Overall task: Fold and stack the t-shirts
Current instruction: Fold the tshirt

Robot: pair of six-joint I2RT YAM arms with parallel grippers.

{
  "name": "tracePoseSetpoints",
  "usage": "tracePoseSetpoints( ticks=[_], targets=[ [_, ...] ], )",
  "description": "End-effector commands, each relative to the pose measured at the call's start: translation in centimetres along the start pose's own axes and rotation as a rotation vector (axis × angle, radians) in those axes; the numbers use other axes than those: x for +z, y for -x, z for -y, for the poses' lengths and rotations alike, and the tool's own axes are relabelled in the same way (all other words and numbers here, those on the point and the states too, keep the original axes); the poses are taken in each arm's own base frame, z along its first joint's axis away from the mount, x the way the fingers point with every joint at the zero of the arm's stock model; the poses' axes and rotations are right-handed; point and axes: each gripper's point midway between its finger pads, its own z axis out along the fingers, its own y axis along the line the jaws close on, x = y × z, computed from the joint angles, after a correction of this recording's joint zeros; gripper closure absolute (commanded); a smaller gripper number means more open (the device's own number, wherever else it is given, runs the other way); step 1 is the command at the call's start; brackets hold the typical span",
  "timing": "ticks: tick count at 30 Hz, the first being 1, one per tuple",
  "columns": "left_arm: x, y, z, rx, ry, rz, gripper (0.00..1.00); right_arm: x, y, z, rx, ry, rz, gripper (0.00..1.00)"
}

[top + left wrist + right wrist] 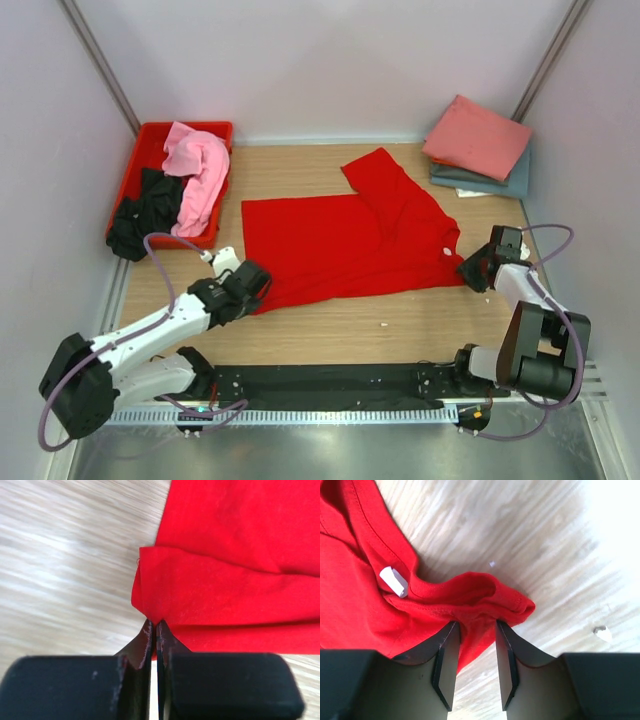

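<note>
One bright red t-shirt (340,245) lies spread mid-table: the left gripper (154,622) is pinched tight on its hem corner, the right gripper (476,625) part-spread astride its collar. Farther back, two folded t-shirts (478,138) sit stacked on the right, and two crumpled t-shirts (197,170) fill one crate (150,135) on the left.

Top camera overlooks the table (330,322); both wrist cameras closely face its red t-shirt (340,245).

A bright red cloth t-shirt (340,240) is lying mid-surface on the wooden table (300,170). A red plastic crate (150,138) and folded grey-blue shirt (500,185) are occupying far corners.
</note>
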Motion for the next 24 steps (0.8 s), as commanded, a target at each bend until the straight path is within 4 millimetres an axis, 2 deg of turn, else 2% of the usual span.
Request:
tracePoseSetpoints(
  ticks=[1,2,6,7,8,10,11,12,15,18,20,21,22,24],
  targets=[
    [-1.0,0.6,-4.0,-0.013,0.116,0.045,1.00,-0.7,0.4,0.7,0.027,-0.010,0.059,0.60],
    [-1.3,0.7,-4.4,-0.018,0.124,0.045,1.00,-0.7,-0.7,0.7,0.035,0.010,0.028,0.59],
    [-1.9,0.5,-4.9,-0.046,0.130,0.035,1.00,-1.9,-1.4,1.2,0.062,0.026,0.052,0.60],
    [-2.0,0.5,-5.0,-0.046,0.130,0.033,1.00,-2.8,-1.1,1.2,0.074,0.032,0.077,0.61],
    [-2.2,0.6,-5.0,-0.044,0.137,0.035,1.00,-3.3,-1.0,1.1,0.092,0.041,0.092,0.68],
    [-2.9,1.5,-4.8,-0.051,0.137,0.051,1.00,-4.1,0.0,2.0,0.133,0.000,0.160,0.73],
    [-3.4,1.8,-5.3,-0.043,0.153,0.059,1.00,-5.2,1.1,2.0,0.152,0.014,0.216,0.87],
    [-3.8,2.2,-5.4,-0.048,0.153,0.070,1.00,-5.7,1.6,2.4,0.168,0.002,0.236,0.92],
    [-4.3,2.7,-5.2,-0.074,0.110,0.092,1.00,-6.9,3.1,3.8,0.217,-0.010,0.296,0.93],
    [-3.7,1.7,-5.2,-0.058,0.117,0.045,0.98,-5.9,2.4,4.3,0.224,-0.012,0.228,0.94],
    [-3.5,1.2,-4.8,-0.038,0.112,0.011,0.73,-5.1,1.2,3.9,0.221,0.019,0.156,0.95],
    [-3.4,0.7,-4.6,-0.031,0.110,-0.014,0.57,-4.7,1.0,3.8,0.223,0.023,0.144,0.95],
    [-3.4,0.7,-4.2,-0.021,0.108,-0.023,0.31,-4.7,0.9,3.6,0.220,0.036,0.140,0.95],
    [-3.8,1.4,-3.9,0.004,0.102,-0.010,0.19,-5.0,1.3,2.7,0.213,0.084,0.153,0.82]
  ],
)
